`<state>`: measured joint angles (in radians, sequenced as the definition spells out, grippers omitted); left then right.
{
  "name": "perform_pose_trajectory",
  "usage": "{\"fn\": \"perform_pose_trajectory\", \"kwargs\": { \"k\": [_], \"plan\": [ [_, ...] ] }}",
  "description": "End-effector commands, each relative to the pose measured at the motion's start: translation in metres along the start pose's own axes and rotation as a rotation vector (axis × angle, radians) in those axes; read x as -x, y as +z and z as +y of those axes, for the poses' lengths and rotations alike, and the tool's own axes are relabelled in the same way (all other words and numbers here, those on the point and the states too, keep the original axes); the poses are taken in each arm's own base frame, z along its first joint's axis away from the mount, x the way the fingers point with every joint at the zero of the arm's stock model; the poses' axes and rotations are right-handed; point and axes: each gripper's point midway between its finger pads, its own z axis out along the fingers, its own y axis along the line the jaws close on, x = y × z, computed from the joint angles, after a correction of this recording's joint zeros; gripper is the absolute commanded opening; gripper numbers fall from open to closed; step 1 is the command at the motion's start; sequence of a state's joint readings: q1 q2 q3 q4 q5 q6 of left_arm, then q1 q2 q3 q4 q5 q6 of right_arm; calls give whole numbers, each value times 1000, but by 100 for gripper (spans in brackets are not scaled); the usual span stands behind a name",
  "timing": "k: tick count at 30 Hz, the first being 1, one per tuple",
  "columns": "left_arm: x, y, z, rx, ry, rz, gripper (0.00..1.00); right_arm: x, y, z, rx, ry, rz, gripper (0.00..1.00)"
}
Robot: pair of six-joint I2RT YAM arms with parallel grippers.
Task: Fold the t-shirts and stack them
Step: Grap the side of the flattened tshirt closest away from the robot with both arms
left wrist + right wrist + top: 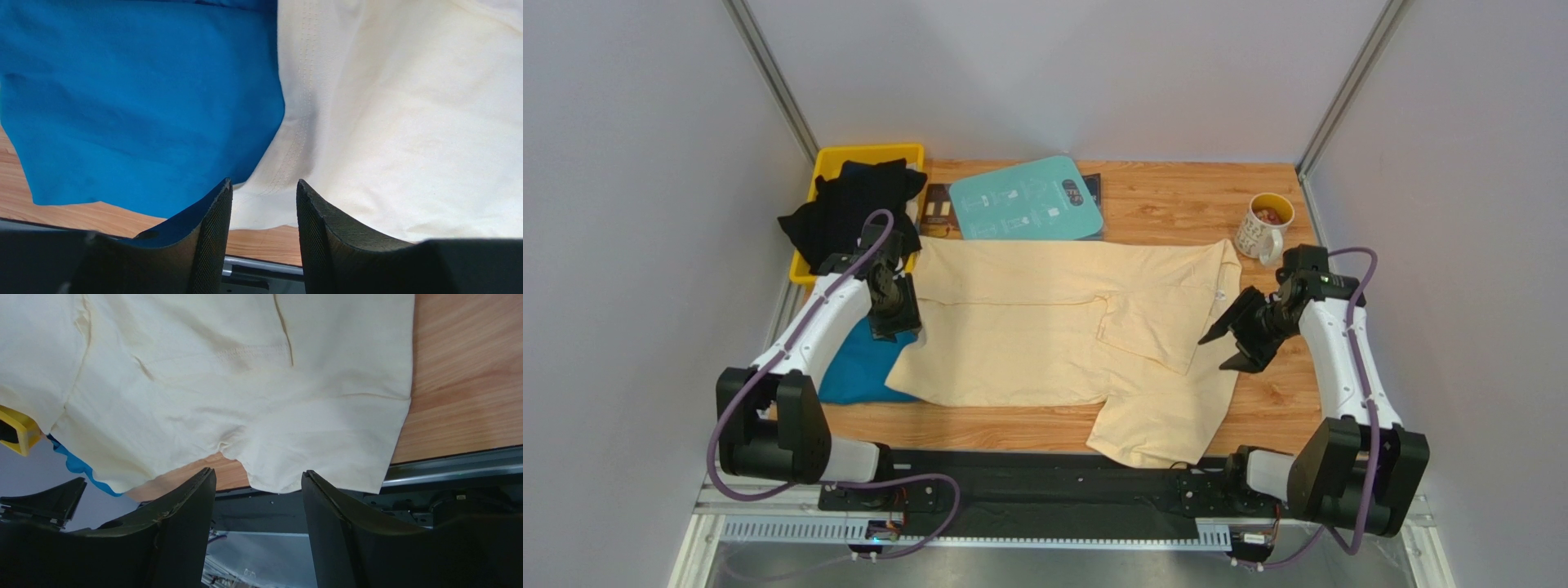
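Though both are parted, left claw (264, 184) and right claw (258, 473) hold nothing.

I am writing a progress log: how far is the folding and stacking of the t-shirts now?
Done: nothing clearly; no stack is visible. In hand: the cream shirt lies spread on the table, one corner over the near edge, the left gripper and right gripper open at its sides. Left: the blue shirt, partly under it, and the black shirts bunched in the yellow bin.

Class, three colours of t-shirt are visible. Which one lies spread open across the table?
The cream-yellow t-shirt; the blue t-shirt peeks out at its left edge, the black t-shirts heaped in the yellow bin.
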<state>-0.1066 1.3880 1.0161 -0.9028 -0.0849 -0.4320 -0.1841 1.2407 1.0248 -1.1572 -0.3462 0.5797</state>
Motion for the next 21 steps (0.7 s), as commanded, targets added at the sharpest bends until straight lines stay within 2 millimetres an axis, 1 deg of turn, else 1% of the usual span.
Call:
{"fn": "perform_pose_trajectory", "kwargs": {
  "k": [1, 4, 7, 8, 11, 17, 21],
  "plan": [
    [8, -11, -7, -56, -9, -52, 50, -36, -3, -7, 25, -2, 88, 59],
    [6, -9, -10, -70, -6, -34, 49, -48, -5, -21, -14, -8, 108, 59],
    [11, -11, -15, -90, -1, -38, 48, -62, -5, -32, -44, 6, 138, 59],
    [15, -13, -17, -95, 0, -43, 48, -71, -4, -39, -61, 14, 157, 59],
    [21, -14, -20, -100, 8, -45, 48, -82, 0, -51, -85, 25, 170, 59],
    [24, -14, -26, -123, 4, -32, 46, -94, 7, -67, -117, 33, 178, 60],
    [26, -15, -29, -132, 1, -30, 45, -107, 17, -85, -151, 29, 212, 61]
  ]
}}
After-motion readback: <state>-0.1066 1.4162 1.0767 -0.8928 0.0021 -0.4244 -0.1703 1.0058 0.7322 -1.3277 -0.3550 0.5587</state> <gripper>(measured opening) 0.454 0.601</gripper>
